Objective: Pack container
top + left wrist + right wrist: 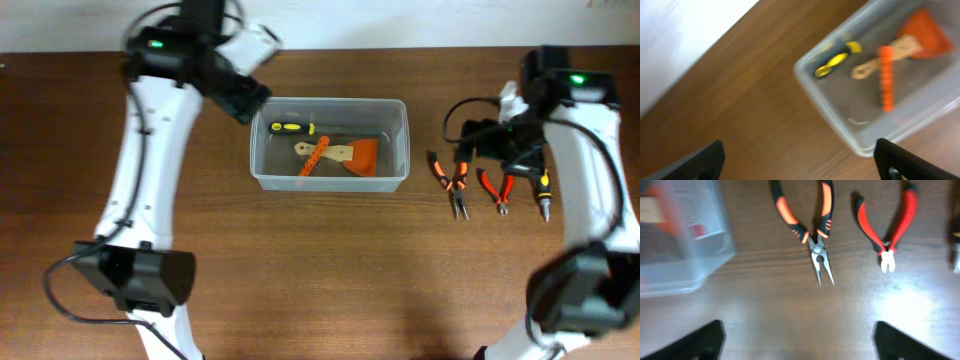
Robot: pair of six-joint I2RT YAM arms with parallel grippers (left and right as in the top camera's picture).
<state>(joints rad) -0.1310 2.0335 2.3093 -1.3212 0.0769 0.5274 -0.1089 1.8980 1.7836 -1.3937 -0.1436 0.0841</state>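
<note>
The clear plastic container [262,150] sits mid-table and holds a yellow-handled screwdriver [292,127], an orange ridged tool [315,157] and an orange scraper [362,156]. My left gripper [243,98] hovers over the container's back left corner. In the left wrist view it [797,162] is open with only bare wood between its fingers, and the container's rim [805,75] lies just ahead. My right gripper [503,150] hangs above the tools right of the container. It [797,342] is open and empty, with orange-handled pliers [815,235] ahead of it.
Right of the container lie the orange-handled pliers [452,180], red-handled cutters [497,188] and a screwdriver [545,195] side by side. The cutters [887,230] and the container's corner [685,270] show in the right wrist view. The table's far edge runs behind the left arm.
</note>
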